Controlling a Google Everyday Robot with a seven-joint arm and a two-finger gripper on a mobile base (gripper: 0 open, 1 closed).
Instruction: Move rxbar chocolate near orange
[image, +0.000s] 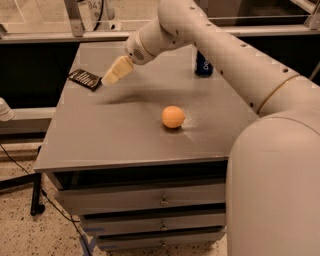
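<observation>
Rxbar chocolate (85, 79) lies flat at the far left corner of the table (125, 145), its long axis running diagonally toward the gripper (111, 77), which hangs just beside its right end. Whether that gripper is open or closed cannot be told. The orange (173, 117) sits well apart, rightward and nearer the front.
</observation>
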